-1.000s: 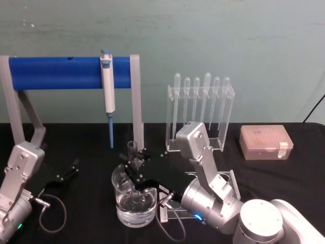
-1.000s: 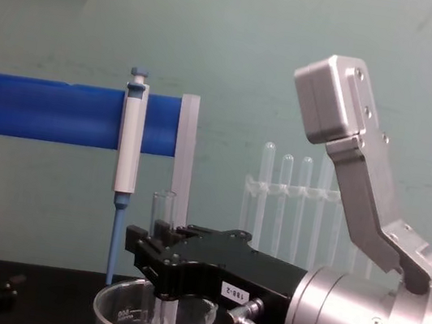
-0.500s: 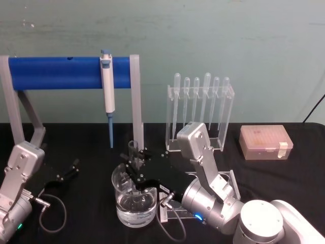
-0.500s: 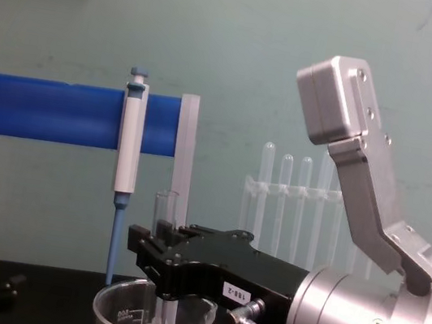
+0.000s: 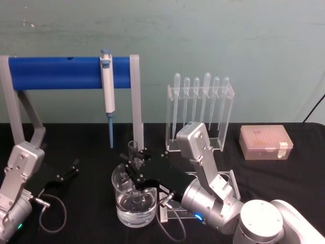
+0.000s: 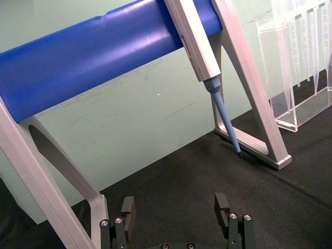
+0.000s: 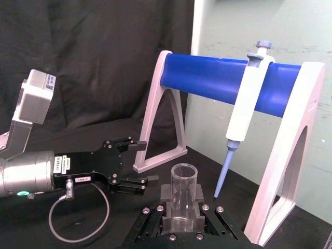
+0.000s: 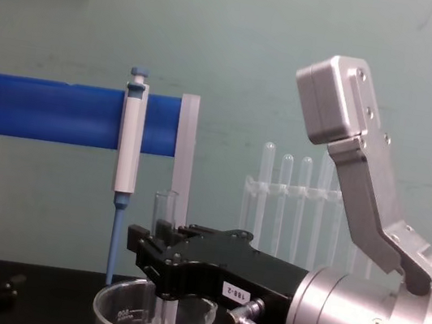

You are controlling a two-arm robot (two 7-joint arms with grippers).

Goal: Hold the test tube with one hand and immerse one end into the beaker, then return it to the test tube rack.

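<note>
The test tube stands upright, a clear glass tube with an open rim, and my right gripper is shut on it around its middle. The tube's lower end reaches down inside the beaker, a wide clear glass with liquid at the bottom. In the chest view the test tube rises above the black right gripper, and the beaker sits just below. In the right wrist view the test tube sits between the fingers of the right gripper. My left gripper rests open near the table at the left.
A blue bar stand holds a white-and-blue pipettor behind the beaker. A clear acrylic rack of plastic pipettes stands at the back right. An orange tip box lies farther right. A cable loops near the left arm.
</note>
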